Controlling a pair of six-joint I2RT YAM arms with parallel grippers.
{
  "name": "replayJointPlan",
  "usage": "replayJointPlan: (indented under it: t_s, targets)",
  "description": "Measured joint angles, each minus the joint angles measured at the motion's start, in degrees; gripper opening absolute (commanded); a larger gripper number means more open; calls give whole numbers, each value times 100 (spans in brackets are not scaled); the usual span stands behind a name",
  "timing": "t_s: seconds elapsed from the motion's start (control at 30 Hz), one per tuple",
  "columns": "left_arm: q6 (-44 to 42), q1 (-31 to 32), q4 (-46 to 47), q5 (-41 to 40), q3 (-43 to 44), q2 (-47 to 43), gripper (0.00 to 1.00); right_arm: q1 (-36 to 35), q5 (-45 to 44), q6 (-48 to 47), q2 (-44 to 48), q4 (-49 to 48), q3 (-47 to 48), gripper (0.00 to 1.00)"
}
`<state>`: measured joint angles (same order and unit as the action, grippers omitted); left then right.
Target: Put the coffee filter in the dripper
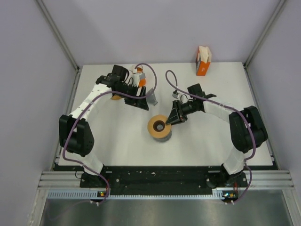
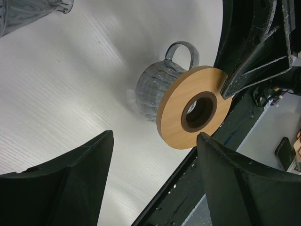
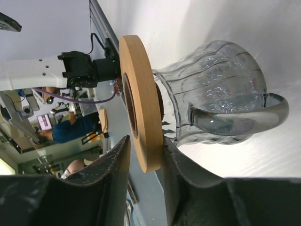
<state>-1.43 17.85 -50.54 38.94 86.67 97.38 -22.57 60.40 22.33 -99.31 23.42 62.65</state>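
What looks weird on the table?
The glass dripper stands upside down. Its wooden ring faces up and its wide mouth sits on the table, so a filter could not go in this way. The right gripper straddles the ring's rim.

Dripper (image 1: 159, 127) at centre, filter box (image 1: 203, 61) well behind, to R

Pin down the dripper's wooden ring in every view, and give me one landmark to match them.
Top external: wooden ring just below centre, at the right hand.
Left wrist: right of centre, face-on, its hole showing.
Right wrist: left of centre, edge-on, between that hand's fingers.
Shared landmark: the dripper's glass body, joined to the ring in all three.
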Motion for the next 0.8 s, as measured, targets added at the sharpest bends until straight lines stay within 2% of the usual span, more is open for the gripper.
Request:
replayJointPlan:
  t_s: [0.03, 0.2, 0.47, 0.8]
  targets:
    - [-4, 0, 0, -7, 0, 0, 76, 4, -81, -20, 0, 26, -2, 41]
    - [-42, 0, -28, -129, 35, 2, 76, 20, -328, -17, 63, 195, 17, 44]
    - [-155, 0, -103, -348, 284, 61, 75, 20, -1261, -90, 315, 673, 323, 61]
    - [-343, 7, -122, -1003, 896, 455, 75, -20, -2140, -321, 411, 1086, 798, 63]
